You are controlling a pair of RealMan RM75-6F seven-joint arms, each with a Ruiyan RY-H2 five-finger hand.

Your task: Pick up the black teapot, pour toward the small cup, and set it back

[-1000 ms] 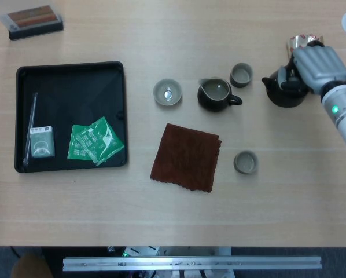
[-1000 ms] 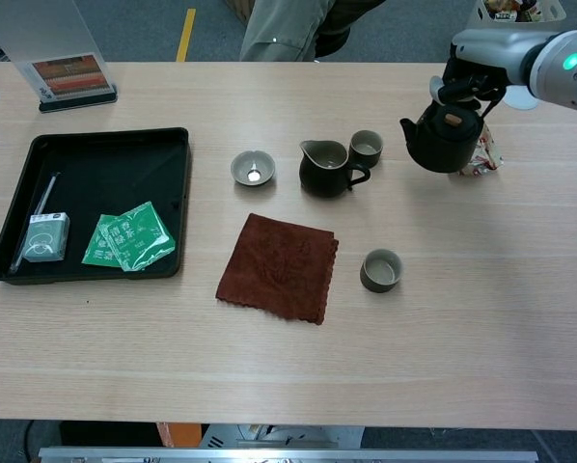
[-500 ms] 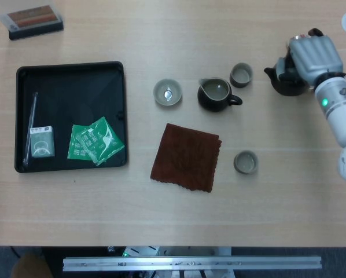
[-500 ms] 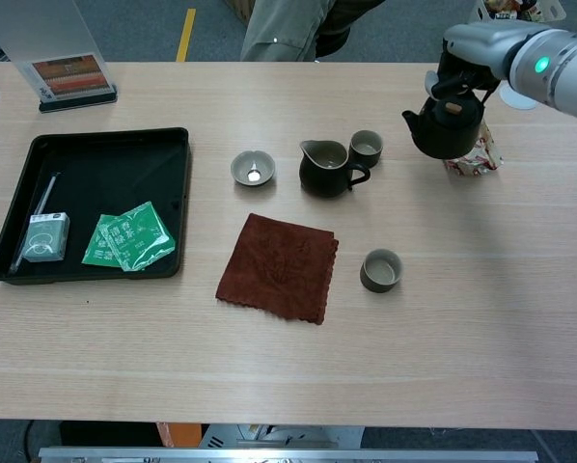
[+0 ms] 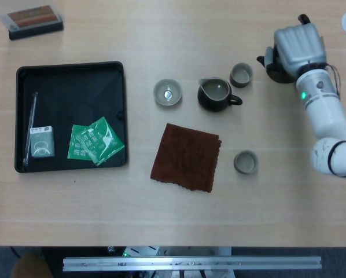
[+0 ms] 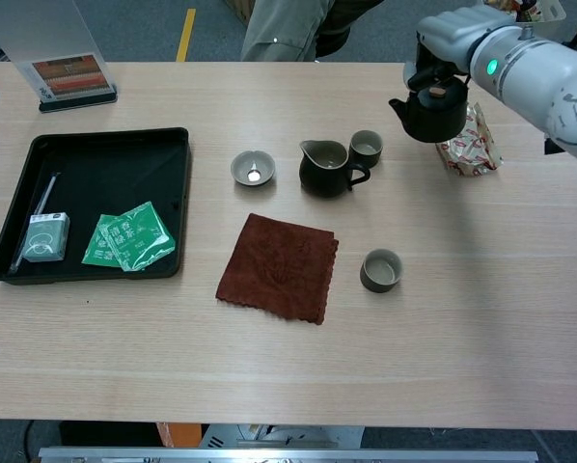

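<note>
The right hand grips the black teapot from above, holding it off the table, spout toward one small cup beside one dark pitcher. A second cup stands alone near a brown cloth, bare wood around it. One black tray lies far left.
</note>
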